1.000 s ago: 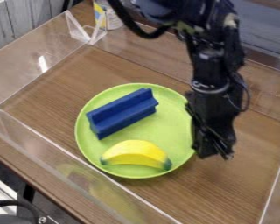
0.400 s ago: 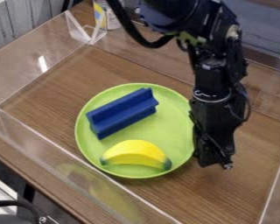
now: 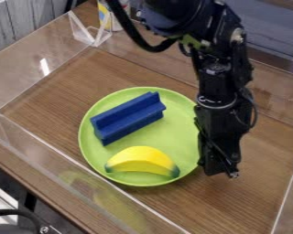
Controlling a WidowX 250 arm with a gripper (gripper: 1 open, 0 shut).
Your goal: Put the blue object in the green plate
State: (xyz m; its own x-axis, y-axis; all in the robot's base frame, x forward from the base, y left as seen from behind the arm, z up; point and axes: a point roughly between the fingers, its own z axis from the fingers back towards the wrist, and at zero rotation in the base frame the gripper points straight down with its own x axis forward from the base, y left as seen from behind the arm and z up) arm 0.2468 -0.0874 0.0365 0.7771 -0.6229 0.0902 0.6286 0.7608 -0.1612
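Note:
The blue object (image 3: 128,116), a dark blue ridged block, lies inside the green plate (image 3: 103,158) on its upper left half, angled toward the back right. My gripper (image 3: 222,168) points down just off the plate's right rim, near the wood, shut with nothing seen between its fingers. It stands well right of the block and touches neither block nor plate as far as I can tell.
A yellow banana (image 3: 142,162) lies in the plate's front part. Clear plastic walls (image 3: 39,64) ring the wooden table (image 3: 63,96). The black arm (image 3: 216,73) rises from the gripper toward the back.
The gripper has dropped lower and drifted slightly forward beside the plate's right rim. Block and banana have not moved.

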